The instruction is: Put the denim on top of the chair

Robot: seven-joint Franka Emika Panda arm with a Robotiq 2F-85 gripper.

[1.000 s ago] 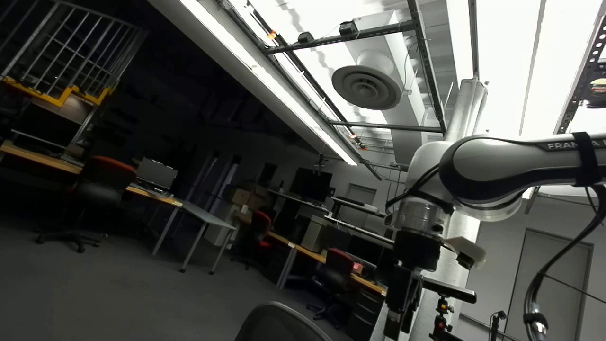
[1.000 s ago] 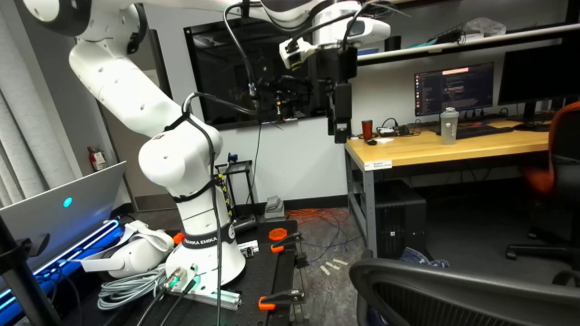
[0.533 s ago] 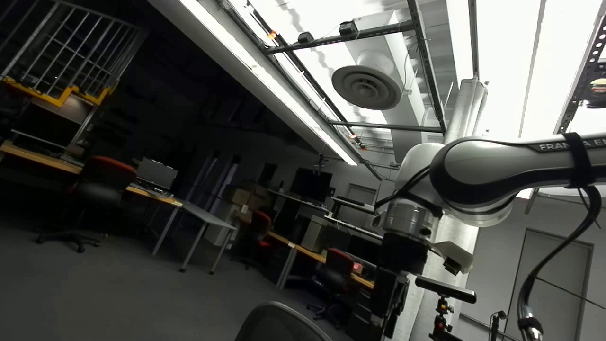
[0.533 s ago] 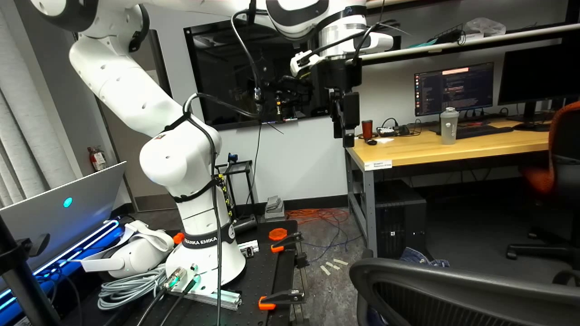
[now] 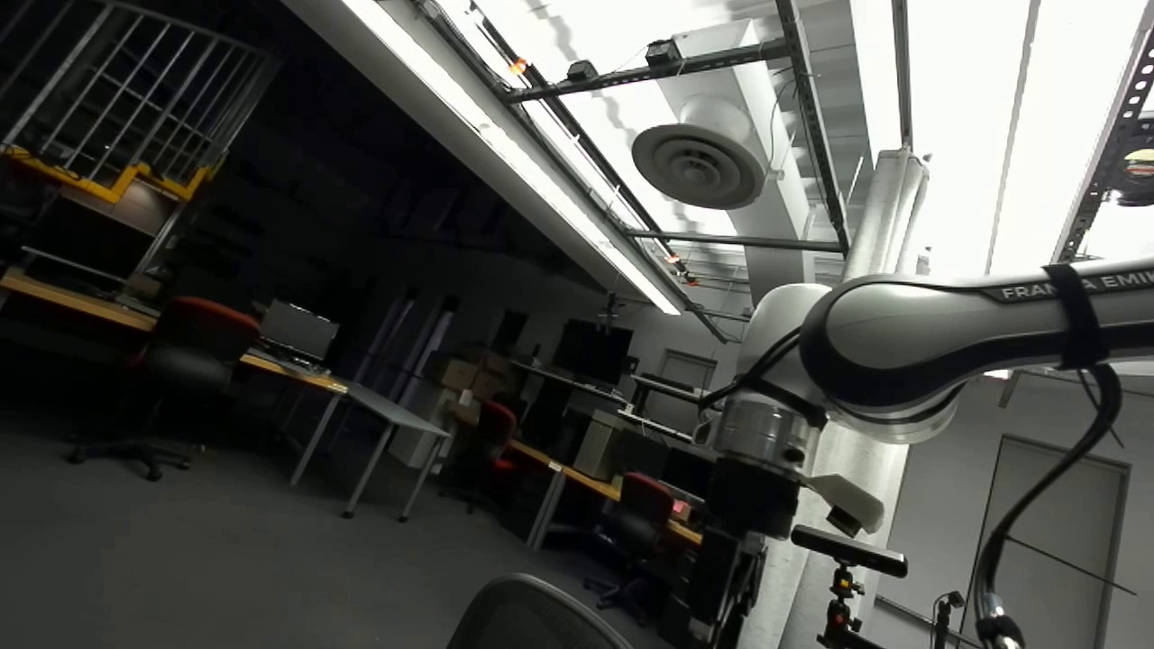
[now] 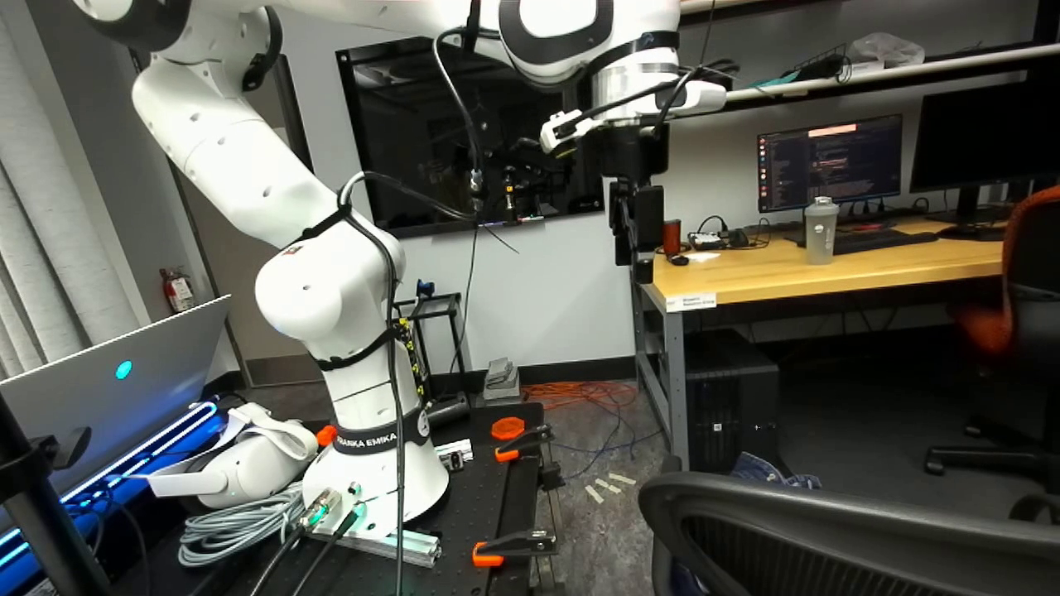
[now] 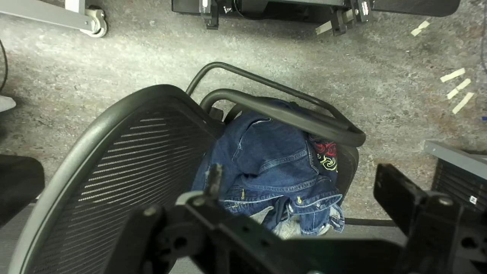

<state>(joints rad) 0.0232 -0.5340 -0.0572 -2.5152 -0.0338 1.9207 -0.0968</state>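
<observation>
The denim [image 7: 274, 160] is a crumpled dark blue garment with yellow stitching and a pale lining. In the wrist view it lies on the seat of a dark mesh-backed chair [image 7: 144, 163]. In an exterior view only small parts of the denim [image 6: 766, 470] show past the chair back [image 6: 828, 526]. The chair's top edge also shows in an exterior view [image 5: 536, 613]. My gripper [image 7: 300, 178] is open and empty, its fingers wide apart above the denim without touching it. It hangs pointing down in both exterior views [image 6: 633, 265] [image 5: 721, 622].
The chair's armrest [image 7: 281, 112] curves over one side of the denim. A wooden desk [image 6: 770, 277] with a bottle [image 6: 821, 232] and a red cup [image 6: 671, 237] stands behind the gripper. A black base table [image 6: 489, 497] with orange clamps stands beside the chair.
The arm and gripper have moved down, rightward in the exterior view with the desk and leftward in the exterior view with the ceiling. The chair and denim have not moved.
</observation>
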